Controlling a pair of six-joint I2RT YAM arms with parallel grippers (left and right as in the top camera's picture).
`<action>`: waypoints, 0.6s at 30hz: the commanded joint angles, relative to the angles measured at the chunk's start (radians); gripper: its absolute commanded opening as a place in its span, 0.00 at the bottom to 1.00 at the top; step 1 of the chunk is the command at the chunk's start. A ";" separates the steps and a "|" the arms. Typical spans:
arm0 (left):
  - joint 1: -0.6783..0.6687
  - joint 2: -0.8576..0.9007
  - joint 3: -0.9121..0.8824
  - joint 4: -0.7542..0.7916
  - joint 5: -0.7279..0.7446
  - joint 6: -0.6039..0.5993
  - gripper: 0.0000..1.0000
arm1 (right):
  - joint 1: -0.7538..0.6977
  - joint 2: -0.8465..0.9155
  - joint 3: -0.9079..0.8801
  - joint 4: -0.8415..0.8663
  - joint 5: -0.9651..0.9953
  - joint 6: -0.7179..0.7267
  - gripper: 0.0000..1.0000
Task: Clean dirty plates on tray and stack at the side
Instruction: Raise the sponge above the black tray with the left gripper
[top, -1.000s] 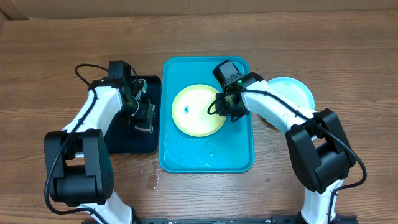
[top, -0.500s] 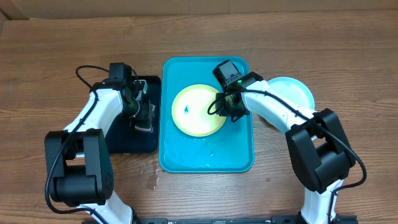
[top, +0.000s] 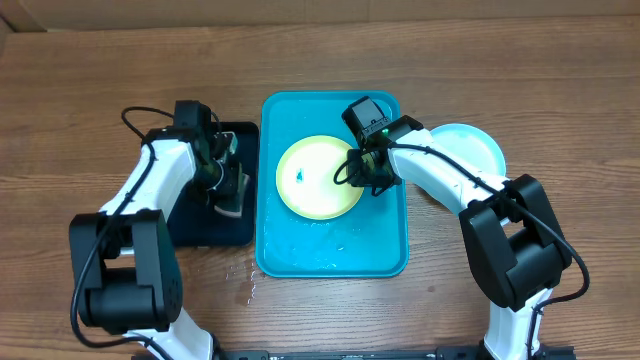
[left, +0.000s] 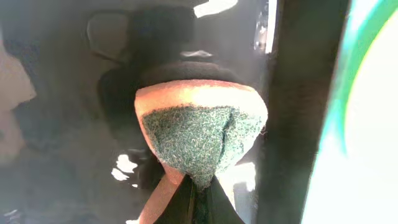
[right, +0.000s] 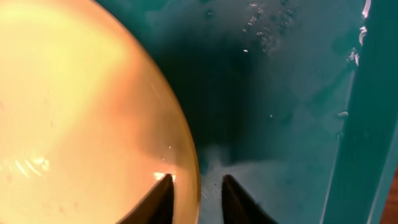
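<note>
A yellow-green rimmed plate with a small blue smudge lies on the turquoise tray. My right gripper is at the plate's right edge. In the right wrist view its open fingers straddle the plate's rim, one tip over the plate and one over the wet tray floor. My left gripper is over the black tray, shut on a sponge with a green scouring face and an orange body. A light-blue rimmed plate lies on the table right of the tray. A second yellow-green plate is not in view.
The small black tray lies left of the turquoise tray, its wet floor under the sponge. Water drops lie on the wooden table near the tray's front left corner.
My left gripper with the sponge has shifted slightly over the black tray. The right arm and the plate have not moved.
</note>
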 joint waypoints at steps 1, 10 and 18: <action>0.011 -0.128 0.072 -0.013 0.000 -0.047 0.04 | -0.004 0.005 -0.006 -0.002 -0.004 0.016 0.11; 0.009 -0.240 0.072 -0.072 0.000 -0.081 0.04 | -0.004 0.005 -0.006 0.007 -0.003 0.027 0.53; 0.009 -0.240 0.060 -0.091 0.001 -0.081 0.04 | -0.001 0.005 -0.006 -0.039 -0.004 0.130 0.04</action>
